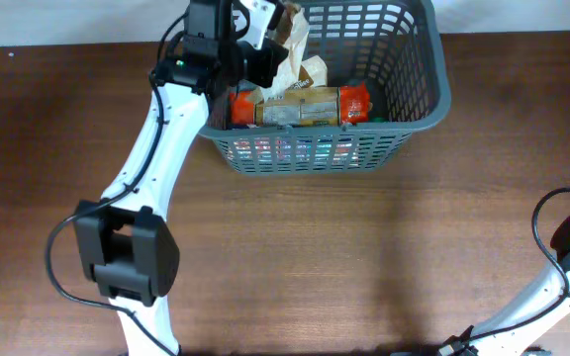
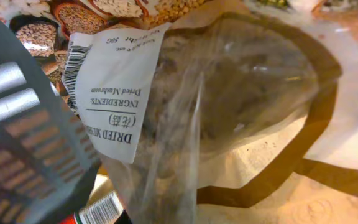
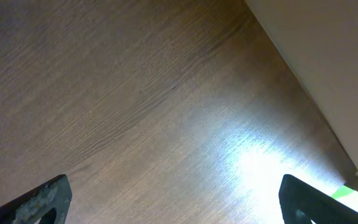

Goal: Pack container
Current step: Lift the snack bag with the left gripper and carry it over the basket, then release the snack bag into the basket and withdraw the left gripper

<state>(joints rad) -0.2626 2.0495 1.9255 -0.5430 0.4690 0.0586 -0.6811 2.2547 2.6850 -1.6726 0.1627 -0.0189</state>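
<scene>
Two claws: the left claw (image 1: 263, 59) sits closed over one corner of the container (image 1: 441, 91), the right claw (image 3: 173, 200) gapes well apart from it.

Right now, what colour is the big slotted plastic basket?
The basket is dark grey; overhead view.

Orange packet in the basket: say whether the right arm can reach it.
Probably: the orange packet lies uncovered, the right gripper is open, and the left gripper crowds only the left end of the basket.

The table (image 1: 344, 257) was dark brown wood with a fine grain. A bright patch of light (image 3: 260, 165) glared on it near one edge. Beyond that edge lay a pale surface (image 3: 316, 56) and a strip of green tape (image 3: 348, 190).
</scene>
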